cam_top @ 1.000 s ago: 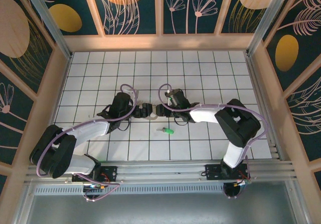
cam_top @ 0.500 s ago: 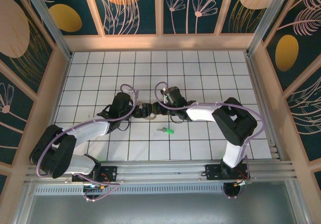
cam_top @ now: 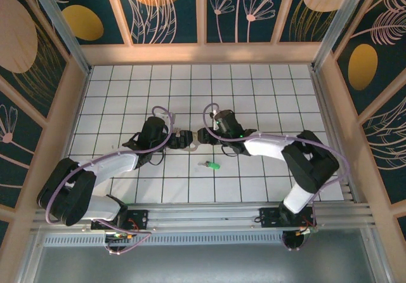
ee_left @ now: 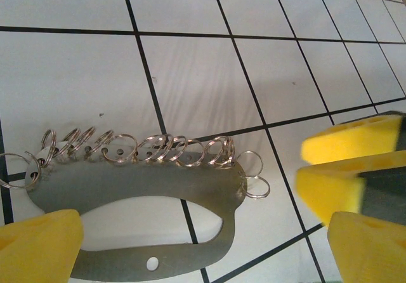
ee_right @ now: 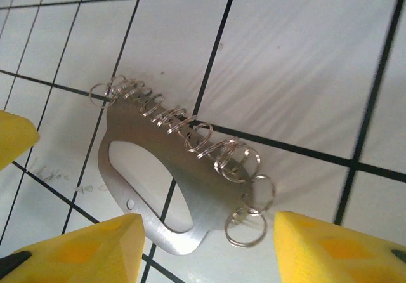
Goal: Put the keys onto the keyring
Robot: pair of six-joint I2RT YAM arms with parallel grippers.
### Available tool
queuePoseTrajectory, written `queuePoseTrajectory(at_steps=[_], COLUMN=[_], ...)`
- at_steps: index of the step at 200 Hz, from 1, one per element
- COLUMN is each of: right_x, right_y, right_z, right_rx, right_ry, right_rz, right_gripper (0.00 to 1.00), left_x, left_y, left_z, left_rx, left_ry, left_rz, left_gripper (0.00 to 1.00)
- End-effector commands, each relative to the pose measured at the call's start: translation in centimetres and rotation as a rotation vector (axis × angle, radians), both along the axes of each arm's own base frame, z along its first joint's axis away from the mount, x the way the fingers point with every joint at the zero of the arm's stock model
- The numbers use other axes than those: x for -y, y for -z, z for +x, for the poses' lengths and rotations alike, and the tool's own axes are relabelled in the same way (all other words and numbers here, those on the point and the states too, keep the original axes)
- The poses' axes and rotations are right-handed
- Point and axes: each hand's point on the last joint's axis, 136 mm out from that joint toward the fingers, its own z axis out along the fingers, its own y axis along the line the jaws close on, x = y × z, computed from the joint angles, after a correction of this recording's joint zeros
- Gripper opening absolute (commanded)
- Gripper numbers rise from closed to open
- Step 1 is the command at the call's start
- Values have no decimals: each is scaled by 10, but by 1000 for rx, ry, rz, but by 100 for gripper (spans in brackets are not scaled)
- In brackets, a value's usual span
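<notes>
Right end effector (cam_top: 202, 136) has backed slightly off keyring (ee_right: 162, 144) (jaws apart).

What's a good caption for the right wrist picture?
The open right pincer hangs over the keyring, a metal plate edged with little rings, on the white tiled table.

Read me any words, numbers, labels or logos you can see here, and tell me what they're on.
No readable text anywhere.
The keyring plate is bare metal, with no engraving visible.
The green key is too small to tell.
The wall panels carry plant patterns, no lettering.
</notes>
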Motion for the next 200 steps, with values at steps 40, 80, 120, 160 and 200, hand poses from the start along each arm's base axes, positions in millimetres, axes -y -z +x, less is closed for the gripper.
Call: queuePoseTrajectory(at_steps=[40,80,120,160,200], right_x=[22,17,13,13,8], right_y=[19,37,52,55,55], right_z=[-17,-25,-26,-22,-18], right_rx=[136,154,156,170,183], right_ry=[-180,-261,-291,-286,-299], right_rz=[-206,-284,-323,-339,-337], right_gripper=[50,42,31,30,30], left_x=[5,5,6,7,8], left_y=[-16,-17,-17,-19,-18], left_z=[5,5,4,4,5], left_rx=[36,35,33,36,34], left_ry=[-6,-5,2,3,4], left_rz=[-34,-37,-41,-46,-51], left_gripper=[99,99,99,99,99])
